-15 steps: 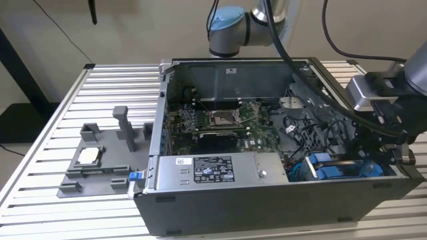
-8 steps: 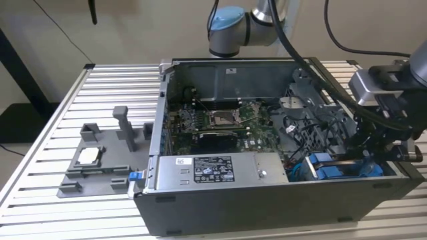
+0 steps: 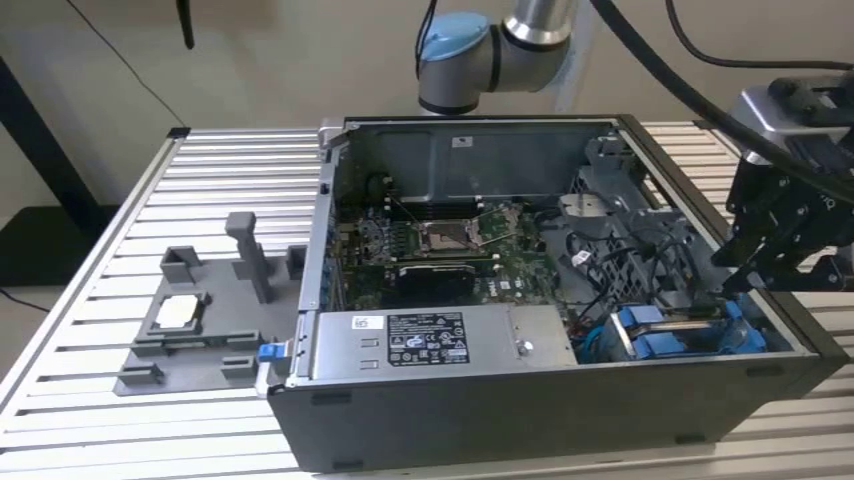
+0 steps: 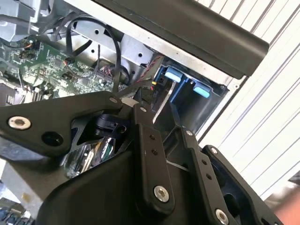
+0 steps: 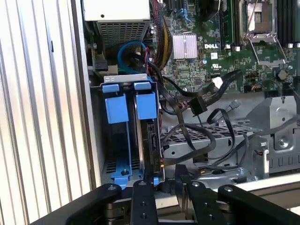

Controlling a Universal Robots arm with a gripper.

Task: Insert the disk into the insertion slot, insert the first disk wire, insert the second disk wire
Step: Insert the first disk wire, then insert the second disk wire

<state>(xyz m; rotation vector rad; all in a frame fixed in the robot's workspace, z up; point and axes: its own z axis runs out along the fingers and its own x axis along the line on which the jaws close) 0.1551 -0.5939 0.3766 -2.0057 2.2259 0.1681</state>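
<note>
**Fingers poised at the blue-edged drive bay**

The gripper [image 3: 761, 275] hangs over a corner of the open computer case [image 3: 534, 420] at the exterior view's right. Its black metal fingers [image 5: 143, 201] stand a narrow gap apart above the insertion slot [image 5: 115, 145], a dark grey bay with blue plastic tabs. Looped black cables [image 5: 206, 126] crowd beside it.
</note>
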